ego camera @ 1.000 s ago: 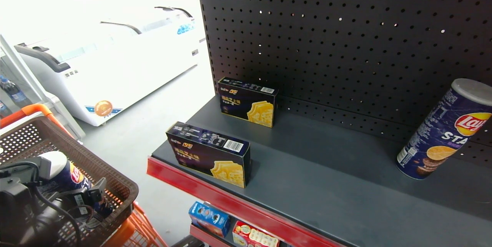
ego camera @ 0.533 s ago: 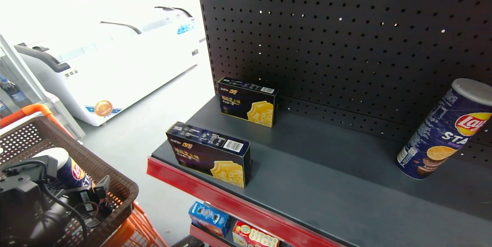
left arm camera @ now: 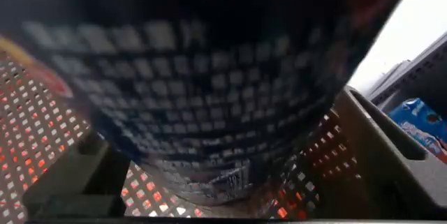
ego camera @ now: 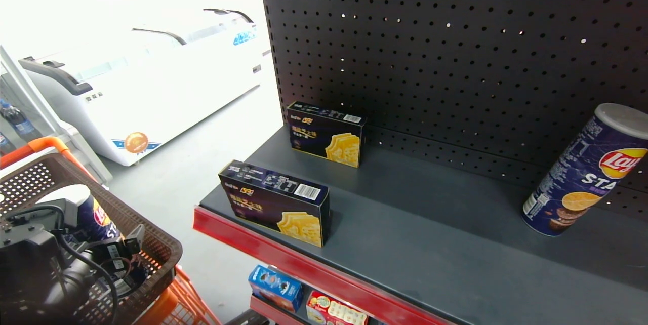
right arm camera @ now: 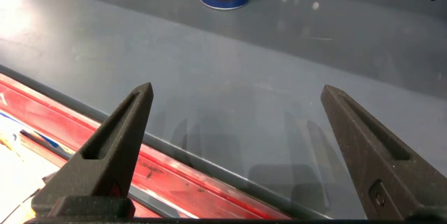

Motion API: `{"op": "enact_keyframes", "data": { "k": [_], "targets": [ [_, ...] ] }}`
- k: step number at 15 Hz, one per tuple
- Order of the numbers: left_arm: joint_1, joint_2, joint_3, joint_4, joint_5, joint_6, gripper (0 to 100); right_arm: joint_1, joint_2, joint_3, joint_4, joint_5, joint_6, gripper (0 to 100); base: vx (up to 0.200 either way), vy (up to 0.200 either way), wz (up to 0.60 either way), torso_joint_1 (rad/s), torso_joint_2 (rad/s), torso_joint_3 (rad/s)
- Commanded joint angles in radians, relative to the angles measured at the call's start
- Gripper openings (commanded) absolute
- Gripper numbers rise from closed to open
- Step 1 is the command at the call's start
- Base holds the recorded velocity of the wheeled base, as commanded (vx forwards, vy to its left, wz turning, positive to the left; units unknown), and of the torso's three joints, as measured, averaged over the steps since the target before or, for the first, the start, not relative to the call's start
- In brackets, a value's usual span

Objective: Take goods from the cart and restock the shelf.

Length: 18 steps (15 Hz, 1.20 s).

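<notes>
Down at the near left, the left pincer [ego camera: 98, 231] sits inside the brown cart basket [ego camera: 164, 249]. It is starting to close on a dark blue chip can [ego camera: 93, 216] across its body, and the can is tilted with its white lid uppermost. The right pincer [right arm camera: 236, 91] hangs over the grey shelf [ego camera: 430, 244] just inside its red front lip, fingers spread wide and gripping nothing. A second chip can [ego camera: 587, 173] stands at the right of the shelf, close to the black pegboard [ego camera: 455, 51]. At the shelf's left end, the near cracker box [ego camera: 276, 203] sits by the front edge. The far cracker box [ego camera: 326, 132] stands back against the pegboard. A white chest freezer [ego camera: 152, 77] stands on the floor, far left.
</notes>
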Motion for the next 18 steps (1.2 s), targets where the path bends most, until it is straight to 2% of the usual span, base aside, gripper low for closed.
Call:
{"op": "enact_keyframes", "data": {
  "k": [1,4,6,8,10,12,13,14,15,16,18],
  "targets": [
    [0.005,-0.001,-0.014,-0.002,0.001,0.001,0,0.0,0.0,0.0,-0.001,0.0,0.0,100,0.0,0.0,0.0,0.0,0.0,0.0],
    [0.005,-0.007,-0.019,-0.001,-0.001,0.003,0,0.0,0.0,0.0,-0.001,0.0,0.0,100,0.0,0.0,0.0,0.0,0.0,0.0],
    [0.003,-0.028,-0.025,-0.002,-0.001,0.053,0,0.0,0.0,0.0,-0.001,0.0,0.0,100,0.0,0.0,0.0,0.0,0.0,0.0],
    [-0.003,-0.071,-0.037,0.009,-0.002,0.067,0,0.0,0.0,0.0,-0.001,0.0,0.0,100,0.0,0.0,0.0,0.0,0.0,0.0],
    [-0.04,-0.146,-0.047,0.039,-0.053,0.073,0,0.0,0.0,0.0,-0.001,0.0,0.0,100,0.0,0.0,0.0,0.0,0.0,0.0],
    [-0.043,-0.246,-0.051,0.125,-0.147,0.108,0,0.0,0.0,0.0,-0.001,0.0,0.0,100,0.0,0.0,0.0,0.0,0.0,0.0],
    [-0.043,-0.298,-0.07,0.185,-0.171,0.119,0,0.0,0.0,0.0,-0.001,0.0,0.0,100,0.0,0.0,0.0,0.0,0.0,0.0],
    [-0.043,-0.307,-0.074,0.197,-0.174,0.119,0,0.0,0.0,-0.002,-0.001,0.0,0.0,100,0.0,0.0,0.0,0.0,0.0,0.0],
    [-0.046,-0.383,-0.111,0.291,-0.188,0.121,0,0.0,0.0,0.0,-0.001,0.0,0.0,100,0.0,0.0,0.0,0.0,0.0,0.0],
    [-0.047,-0.419,-0.149,0.328,-0.194,0.124,0,0.0,0.0,0.0,-0.001,0.0,0.0,100,0.0,0.0,0.0,0.0,0.0,0.0],
    [-0.056,-0.487,-0.191,0.381,-0.217,0.165,0,0.0,0.0,0.0,-0.001,0.0,0.0,100,0.0,0.0,0.0,0.0,0.0,0.0]
  ]
}}
